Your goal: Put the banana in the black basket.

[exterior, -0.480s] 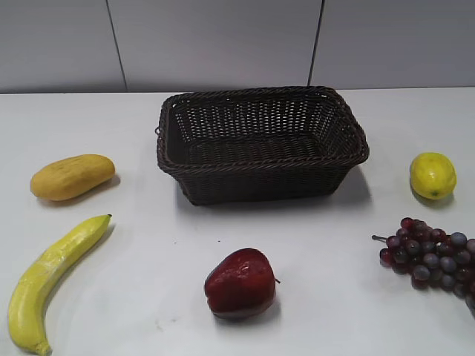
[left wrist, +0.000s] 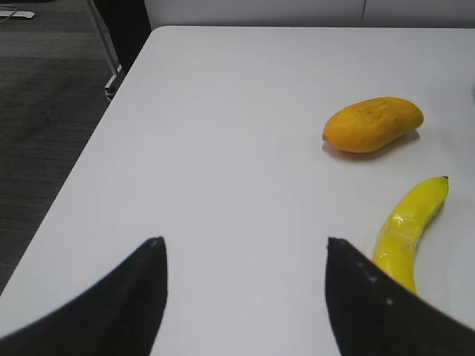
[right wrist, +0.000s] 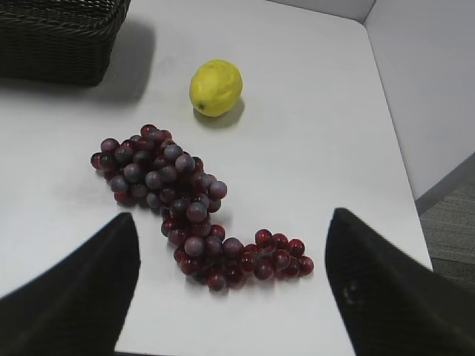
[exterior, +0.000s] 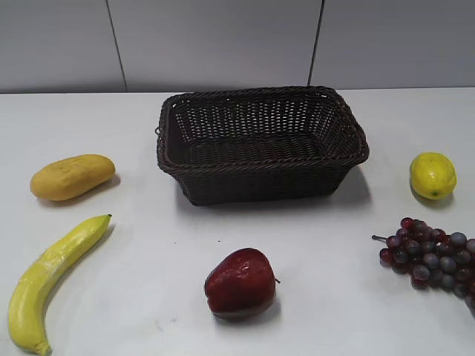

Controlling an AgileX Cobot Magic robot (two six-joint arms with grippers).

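Exterior view first, and the white table [exterior: 133, 133] carries six things, one of each. Biggest is the one black basket [exterior: 261, 165], sitting toward the back at the middle, nothing visible inside its weave. Next in size, one banana [exterior: 53, 278] lying flat at the near left corner, dark tip pointing up toward the basket, well apart from it. One bunch of dark red grapes [exterior: 433, 256] sprawls at the near right edge (partly cut off by the frame). One orange-yellow oval fruit [exterior: 72, 176] lies left of the basket, just beyond the banana's tip. One red apple [exterior: 240, 284] sits near the front, centred below the basket. Smallest, one lemon [exterior: 433, 175] at the far right.

Neither arm shows from out here. On the wrist cameras: the left gripper [left wrist: 245, 256] hangs over bare table with its fingers spread wide, the banana just beside its right finger, nothing held. The right gripper [right wrist: 231, 256] also gapes wide and empty, above the grapes, lemon beyond them.
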